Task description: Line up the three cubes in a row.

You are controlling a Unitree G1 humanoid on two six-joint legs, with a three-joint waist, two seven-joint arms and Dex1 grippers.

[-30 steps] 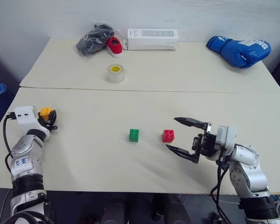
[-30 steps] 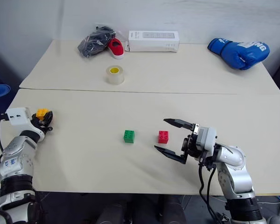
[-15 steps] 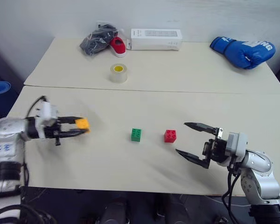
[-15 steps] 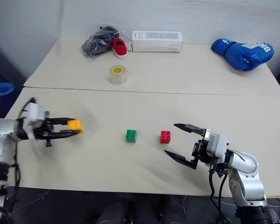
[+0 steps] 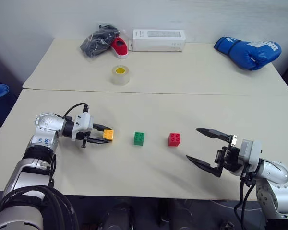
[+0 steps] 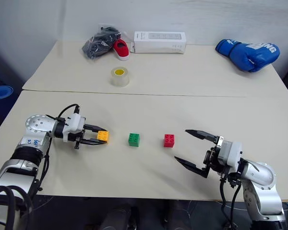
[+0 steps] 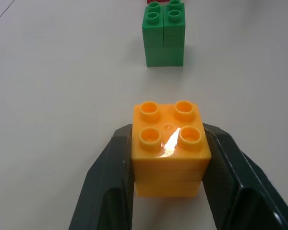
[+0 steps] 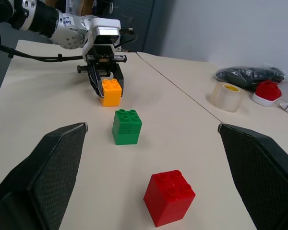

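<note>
My left gripper (image 5: pixel 105 135) is shut on the orange-yellow cube (image 5: pixel 108 134), holding it studs-up just left of the green cube (image 5: pixel 139 138). The red cube (image 5: pixel 174 139) sits to the right of the green one, so all three lie along one line across the near table. In the left wrist view the black fingers (image 7: pixel 108 182) clamp both sides of the orange-yellow cube (image 7: pixel 169 148), with the green cube (image 7: pixel 163 34) straight ahead. My right gripper (image 5: pixel 209 152) stands wide open and holds nothing, to the right of the red cube (image 8: pixel 169 197).
On the far table sit a clear tape roll (image 5: pixel 119 75), a dark bag with a red shoe (image 5: pixel 103 42), a white box (image 5: pixel 157 40) and a blue boxing glove (image 5: pixel 247 51). A seam (image 5: pixel 158 92) divides the two tables.
My left gripper has swung in from the table's left edge towards the middle, turning to point right, and carried the orange-yellow cube up beside the green one. My right gripper has drawn slightly right.
</note>
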